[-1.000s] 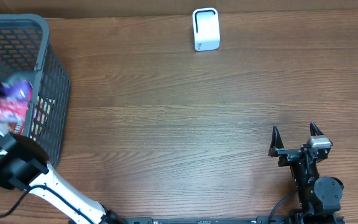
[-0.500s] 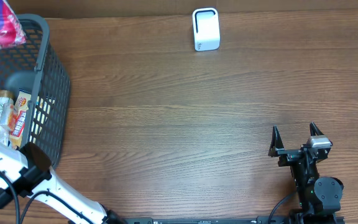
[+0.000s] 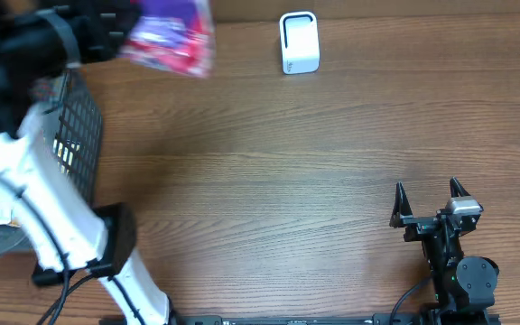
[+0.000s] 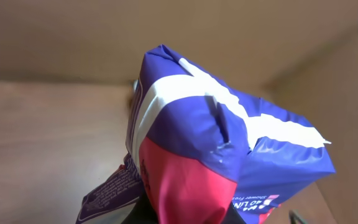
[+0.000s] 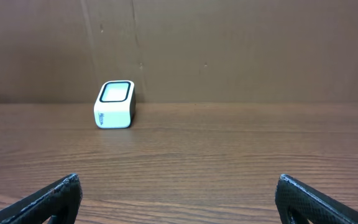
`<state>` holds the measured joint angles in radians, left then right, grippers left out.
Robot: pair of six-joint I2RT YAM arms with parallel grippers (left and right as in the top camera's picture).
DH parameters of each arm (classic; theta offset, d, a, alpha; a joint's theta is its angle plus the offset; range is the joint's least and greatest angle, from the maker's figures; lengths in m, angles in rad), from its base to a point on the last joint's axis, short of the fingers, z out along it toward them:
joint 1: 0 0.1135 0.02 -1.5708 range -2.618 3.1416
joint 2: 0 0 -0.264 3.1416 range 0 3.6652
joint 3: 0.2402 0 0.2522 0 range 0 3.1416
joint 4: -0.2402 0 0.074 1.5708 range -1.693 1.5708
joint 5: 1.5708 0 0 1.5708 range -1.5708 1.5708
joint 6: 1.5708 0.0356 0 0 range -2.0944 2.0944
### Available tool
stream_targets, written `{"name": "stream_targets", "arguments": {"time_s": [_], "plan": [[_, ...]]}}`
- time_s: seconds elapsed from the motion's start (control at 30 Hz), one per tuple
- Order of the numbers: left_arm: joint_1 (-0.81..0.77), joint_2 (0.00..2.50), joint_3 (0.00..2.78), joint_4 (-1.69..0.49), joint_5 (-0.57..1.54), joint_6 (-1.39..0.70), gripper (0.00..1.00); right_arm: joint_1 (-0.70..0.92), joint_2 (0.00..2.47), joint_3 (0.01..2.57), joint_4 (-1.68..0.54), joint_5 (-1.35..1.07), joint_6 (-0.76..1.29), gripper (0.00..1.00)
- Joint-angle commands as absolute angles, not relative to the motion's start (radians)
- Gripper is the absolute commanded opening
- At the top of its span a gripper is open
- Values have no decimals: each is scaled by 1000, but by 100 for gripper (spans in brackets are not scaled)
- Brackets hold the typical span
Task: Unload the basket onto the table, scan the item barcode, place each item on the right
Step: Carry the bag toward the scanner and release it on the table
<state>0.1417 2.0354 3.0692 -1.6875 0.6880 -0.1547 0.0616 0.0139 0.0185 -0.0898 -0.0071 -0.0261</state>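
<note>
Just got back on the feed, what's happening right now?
The left tool is shut on a purple and pink packet, holding it in the air between the grey basket and the white scanner at the back of the table. The packet is not in front of the scanner yet. The right tool rests open near the front right, holding nothing.
</note>
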Motion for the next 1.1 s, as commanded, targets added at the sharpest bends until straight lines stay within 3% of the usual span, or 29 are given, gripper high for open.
{"name": "stream_targets", "arguments": {"time_s": [0.0,0.17,0.5,0.57,0.63,0.67,0.73,0.8,1.07], "plan": [[-24,2098,2980,-1690,527,-150,4,70,3,8,-83,-1,-27,100],[-198,2157,2791,-1689,368,-166,4,70,3,8,-83,-1,-27,100],[-381,2327,2474,-1665,367,-173,8,70,3,8,-83,-1,-27,100],[-401,2367,2472,-1666,366,-172,31,70,3,8,-83,-1,-27,100],[-413,2397,2472,-1663,366,-172,83,70,3,8,-83,-1,-27,100],[-414,2403,2472,-1663,366,-172,95,70,3,8,-83,-1,-27,100],[-410,2405,2476,-1660,366,-172,100,70,3,8,-83,-1,-27,100],[-395,2401,2508,-1672,366,-172,97,70,3,8,-83,-1,-27,100],[-337,2331,2642,-1690,444,-149,30,70,3,8,-83,-1,-27,100]]}}
